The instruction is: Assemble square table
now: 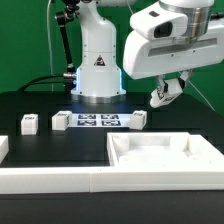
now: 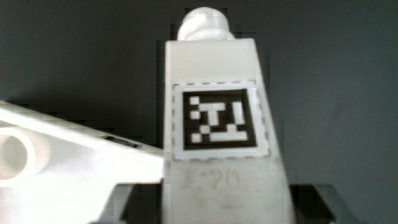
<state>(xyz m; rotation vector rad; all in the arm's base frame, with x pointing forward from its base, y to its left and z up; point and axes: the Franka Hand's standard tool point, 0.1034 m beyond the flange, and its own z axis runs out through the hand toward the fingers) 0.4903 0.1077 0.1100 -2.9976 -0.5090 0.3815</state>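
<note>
White plastic table leg (image 2: 217, 110), printed with a black-and-white tag, is clamped between the jaws of the gripper (image 1: 166, 90) and held in the air, its long axis running straight out from the fingers and tilted downward. The square tabletop (image 1: 152, 150) lies below the gripper and nearer the camera, flat and rim up on the black table (image 1: 50, 145). 1 corner socket (image 2: 18, 155) shows close beside the leg in the wrist view (apart, not touching). 3 loose legs (image 1: 28, 124) lie near the marker board (image 1: 97, 120). Behind stands the robot base (image 1: 97, 65), against a green backdrop.
</note>
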